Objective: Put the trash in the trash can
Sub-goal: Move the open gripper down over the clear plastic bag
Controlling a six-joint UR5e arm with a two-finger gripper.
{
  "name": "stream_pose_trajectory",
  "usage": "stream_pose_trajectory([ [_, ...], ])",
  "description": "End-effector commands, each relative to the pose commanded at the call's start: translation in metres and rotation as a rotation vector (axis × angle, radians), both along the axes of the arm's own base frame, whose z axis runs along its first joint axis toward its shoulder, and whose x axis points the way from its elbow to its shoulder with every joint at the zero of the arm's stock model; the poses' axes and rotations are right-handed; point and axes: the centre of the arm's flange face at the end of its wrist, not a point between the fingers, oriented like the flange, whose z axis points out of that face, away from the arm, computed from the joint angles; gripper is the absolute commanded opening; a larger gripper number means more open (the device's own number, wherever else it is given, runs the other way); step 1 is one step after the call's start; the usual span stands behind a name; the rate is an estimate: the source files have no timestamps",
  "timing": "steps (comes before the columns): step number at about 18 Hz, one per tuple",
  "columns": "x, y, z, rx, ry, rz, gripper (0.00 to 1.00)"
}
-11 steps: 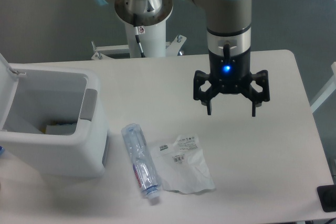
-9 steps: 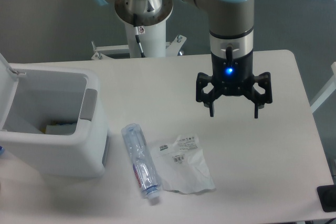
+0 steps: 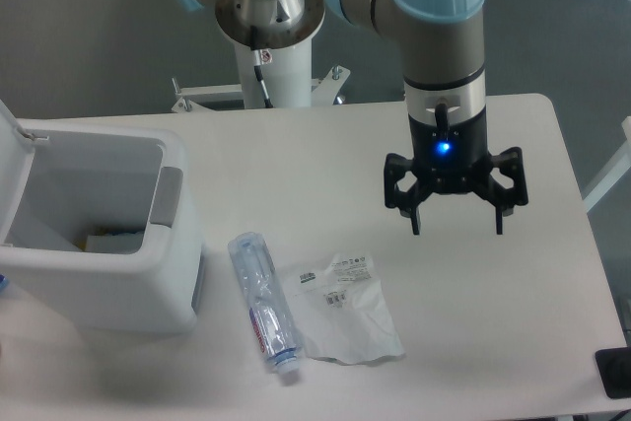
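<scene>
Both pieces of trash lie on the worktop [image 3: 296,160], neither one picked up yet. The crushed bottle [image 3: 263,300] rests on its side just right of the bin, white cap toward the near edge. The flat plastic bag [image 3: 343,308] with its printed labels lies beside the bottle on the right, its left edge touching or slightly overlapping the bottle; I cannot tell which. The trash can [image 3: 94,234] stands at the left of the worktop with its lid swung up and the mouth open. Something pale and a bit of yellow sit at its bottom, too unclear for me to name.

As I judge it, the job has barely begun: two items wait to be lifted and dropped in, and the bin is ready to take them.

My claw [image 3: 455,227] hangs over bare worktop, up and to the right of the bag and well apart from both items. Its fingers are spread wide and hold nothing, a blue light glowing on the wrist above them.

Against the frames from about half a second back, the claw has drifted right and a little toward the near edge, fingers spread as before. The bottle, bag and bin have not moved.
</scene>
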Motion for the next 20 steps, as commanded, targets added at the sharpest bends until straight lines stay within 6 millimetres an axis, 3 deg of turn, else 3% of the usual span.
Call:
stream_pose_trajectory([
  [5,-0.016,0.019,-0.037,0.029,-0.055,0.068,1.0],
  [9,-0.011,0.047,-0.098,-0.034,-0.124,0.033,1.0],
  [15,-0.015,0.056,-0.171,-0.079,-0.238,0.021,1.0],
  [20,-0.007,0.058,-0.207,-0.101,-0.298,0.023,1.0],
])
